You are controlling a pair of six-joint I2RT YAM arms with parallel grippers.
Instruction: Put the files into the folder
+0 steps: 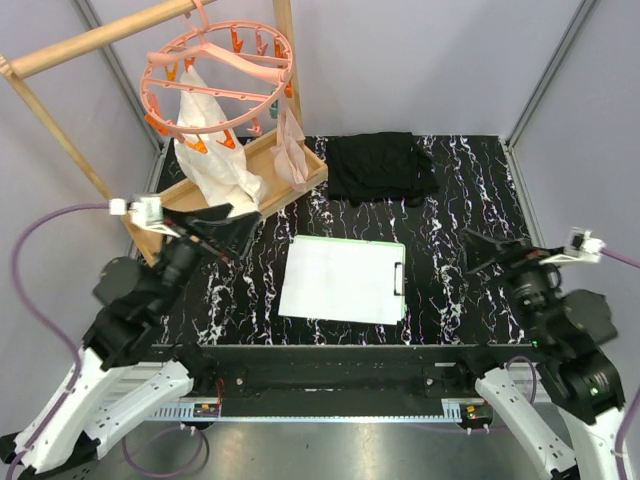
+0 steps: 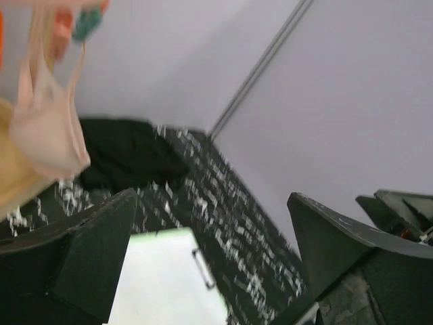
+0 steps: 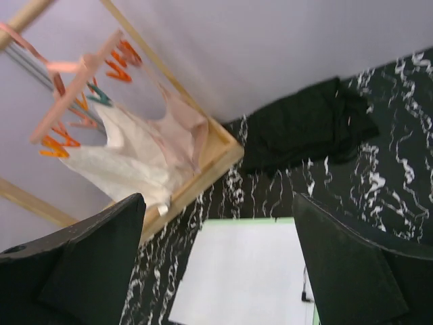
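**While both arms hang back, the paper lies on the folder at mid-table**

As the overhead view shows, the files (image 1: 338,280) lie as a white stack flat on the folder (image 1: 350,239). The folder's mint-green edge shows only as a thin strip along the far and right sides of the paper. The small black clip (image 1: 399,279) sits at the folder's right edge, at the border of the sheets. From these views I cannot tell whether the sheets are tucked inside the folder or only rest on top of it.

The left gripper (image 1: 238,232) hovers to the left of the folder, apart from it. Its wrist camera shows the two fingers spread wide with nothing between them. The right gripper (image 1: 478,252) hangs to the right of the folder, also clear of it, fingers equally wide and empty.

At the far side of the black marbled table (image 1: 450,190) lies a folded black cloth (image 1: 380,165). To its left a wooden tray (image 1: 306,176) stands beneath a round pink clip hanger (image 1: 215,70). A white garment (image 1: 220,160) and a pale pink one (image 1: 291,150) hang from the hanger.
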